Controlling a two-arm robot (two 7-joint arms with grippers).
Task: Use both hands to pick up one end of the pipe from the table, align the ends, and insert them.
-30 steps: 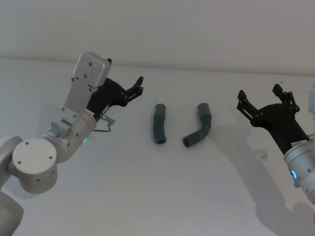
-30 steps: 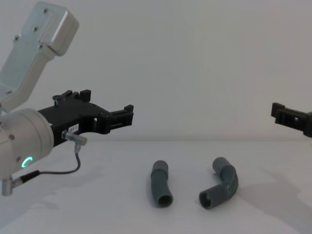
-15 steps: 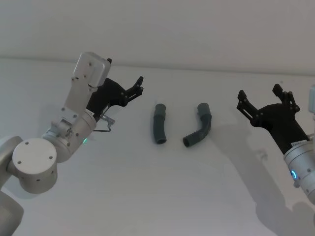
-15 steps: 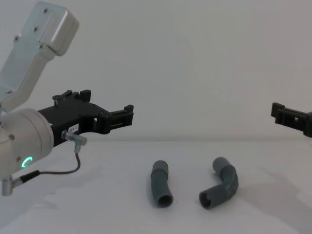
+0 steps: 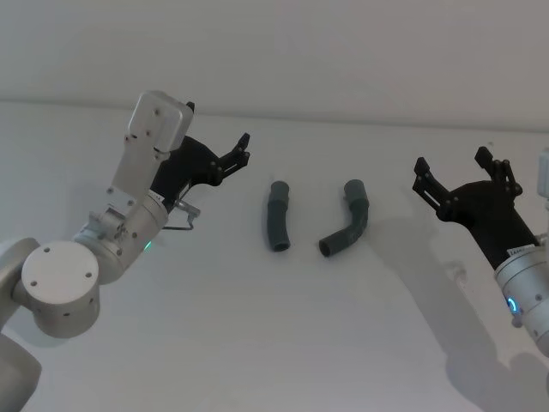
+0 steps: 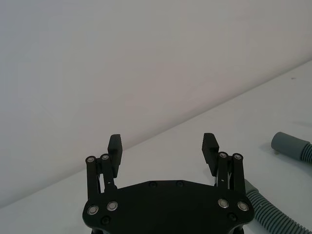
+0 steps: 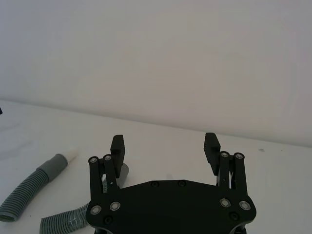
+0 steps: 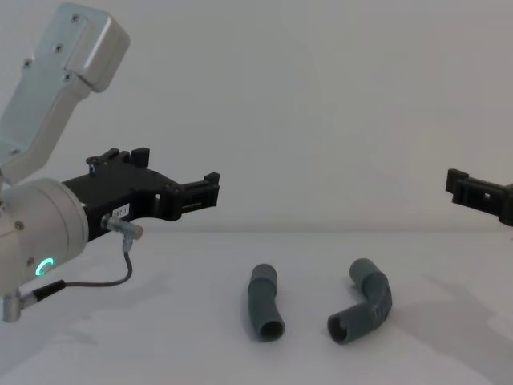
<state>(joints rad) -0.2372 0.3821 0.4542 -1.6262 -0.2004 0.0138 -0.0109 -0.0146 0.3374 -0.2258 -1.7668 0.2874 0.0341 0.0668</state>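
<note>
Ribbed grey curved pipe piece [image 5: 276,216] and elbowed pipe piece [image 5: 350,221] lie on matte table [image 5: 257,343], between left gripper [image 5: 244,148] and right gripper [image 5: 452,163], jaws wide, empty.

Straighter pipe piece [image 8: 265,309] beside elbowed piece [image 8: 374,304] on table [image 8: 160,353]

Left piece [image 5: 276,227] & right piece [image 5: 347,230] lie side by side mid-desk [image 5: 257,335], near each other, not touching. Right one's near end angles twd the left one. Left gripper [image 5: 244,148] is up off the desk, left of the left piece. Right gripper [image 5: 452,163] is well off to the right, also raised. Wall [image 5: 343,51] is behind it all.
</note>
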